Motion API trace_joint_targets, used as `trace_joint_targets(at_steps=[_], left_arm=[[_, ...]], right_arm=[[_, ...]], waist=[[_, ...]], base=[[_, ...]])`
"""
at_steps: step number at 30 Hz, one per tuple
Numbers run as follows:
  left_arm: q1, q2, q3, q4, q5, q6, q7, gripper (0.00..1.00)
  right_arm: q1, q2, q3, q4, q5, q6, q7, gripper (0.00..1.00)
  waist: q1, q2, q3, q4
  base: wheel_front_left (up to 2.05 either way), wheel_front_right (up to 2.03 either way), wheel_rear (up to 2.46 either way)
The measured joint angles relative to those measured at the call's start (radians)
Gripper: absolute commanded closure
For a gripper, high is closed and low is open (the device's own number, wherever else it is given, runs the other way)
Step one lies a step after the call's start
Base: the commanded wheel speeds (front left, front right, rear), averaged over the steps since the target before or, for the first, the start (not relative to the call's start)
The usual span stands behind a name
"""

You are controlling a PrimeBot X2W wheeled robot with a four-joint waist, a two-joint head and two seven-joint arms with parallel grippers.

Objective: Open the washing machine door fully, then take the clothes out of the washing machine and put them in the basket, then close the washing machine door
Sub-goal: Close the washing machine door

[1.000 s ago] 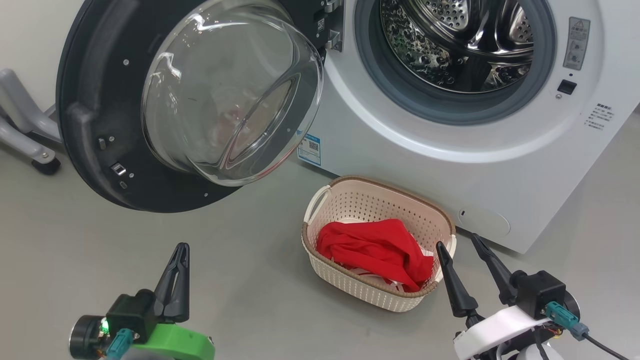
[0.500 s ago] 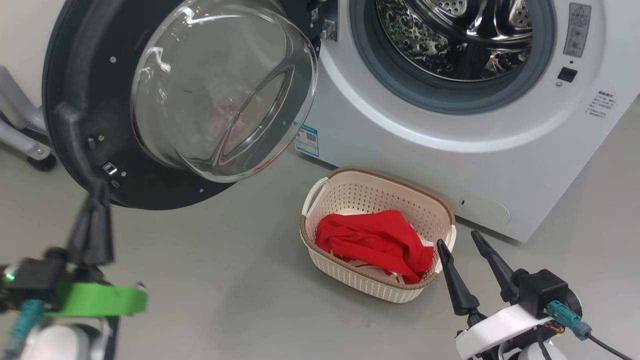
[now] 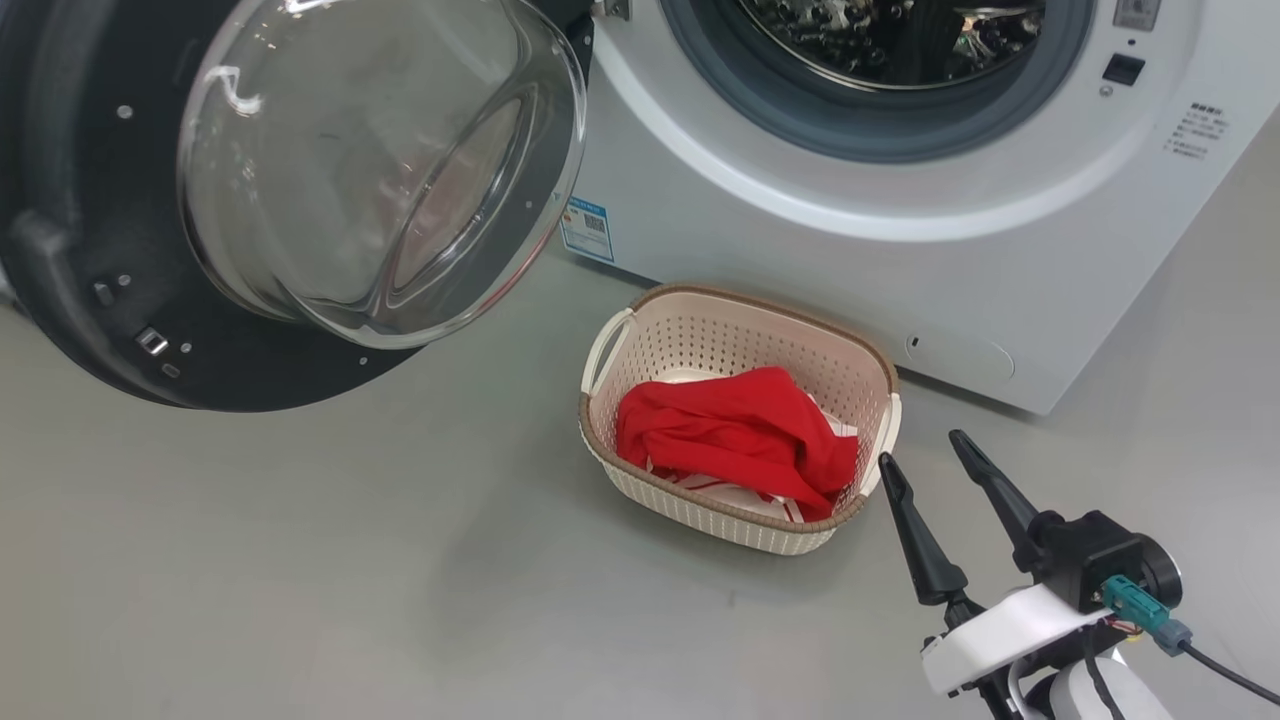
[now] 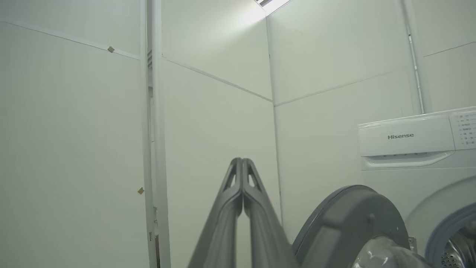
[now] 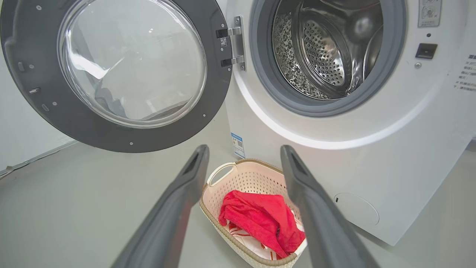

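The clothes [image 3: 735, 430] lie in the basket [image 3: 720, 340], plain red over what seems a striped piece. Behind the basket, the washing machine [image 3: 800, 250] has its door [image 3: 90, 200] wide open. Just right of the basket, the right gripper [image 3: 921, 449] hovers spread and empty. The left gripper [image 4: 242, 160] is pinched closed, empty.

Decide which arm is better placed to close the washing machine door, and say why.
Probably the left: the shut left gripper is raised close beside the washing machine door, on the door's side. The open right gripper sits low beside the basket, away from the door.
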State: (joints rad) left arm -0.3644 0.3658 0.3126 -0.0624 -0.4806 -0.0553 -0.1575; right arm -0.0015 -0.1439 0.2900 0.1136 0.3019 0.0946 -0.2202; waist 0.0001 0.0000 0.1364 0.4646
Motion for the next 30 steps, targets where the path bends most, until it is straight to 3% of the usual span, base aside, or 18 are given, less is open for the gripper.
trace_joint_targets(at_steps=[4,8,15,19,26,30], left_arm=[[-0.077,0.012,0.123,0.086,-0.164,0.005,0.076,1.0],[-0.148,0.022,0.215,0.211,-0.288,0.04,0.163,1.0],[-0.23,0.033,0.343,0.431,-0.433,0.156,0.318,1.0],[-0.289,0.022,0.425,0.526,-0.519,0.175,0.371,1.0],[-0.356,0.026,0.468,0.605,-0.561,0.175,0.408,1.0],[-0.423,-0.006,0.512,0.692,-0.625,0.183,0.453,1.0]], right_arm=[[-0.02,-0.014,-0.002,-0.012,-0.005,0.0,0.01,0.0],[-0.035,-0.025,-0.002,-0.018,-0.006,0.0,0.015,0.0],[-0.055,-0.035,0.006,-0.026,-0.013,0.001,0.023,0.0],[-0.057,-0.038,0.009,-0.027,-0.013,0.008,0.03,0.0],[-0.071,-0.04,0.013,-0.03,-0.013,0.009,0.032,0.0],[-0.073,-0.044,0.009,-0.032,-0.013,0.009,0.032,0.0]], waist=[[0.0,0.0,0.031,-0.015],[0.0,0.0,0.059,-0.033],[0.0,0.0,0.094,-0.068],[0.0,0.0,0.107,-0.087],[0.0,0.0,0.121,-0.11],[0.0,0.0,0.128,-0.118]], base=[[0.0,0.0,0.0],[0.0,0.0,0.0],[0.0,0.0,0.0],[0.0,0.0,0.0],[0.0,0.0,0.0],[0.0,0.0,0.0]])
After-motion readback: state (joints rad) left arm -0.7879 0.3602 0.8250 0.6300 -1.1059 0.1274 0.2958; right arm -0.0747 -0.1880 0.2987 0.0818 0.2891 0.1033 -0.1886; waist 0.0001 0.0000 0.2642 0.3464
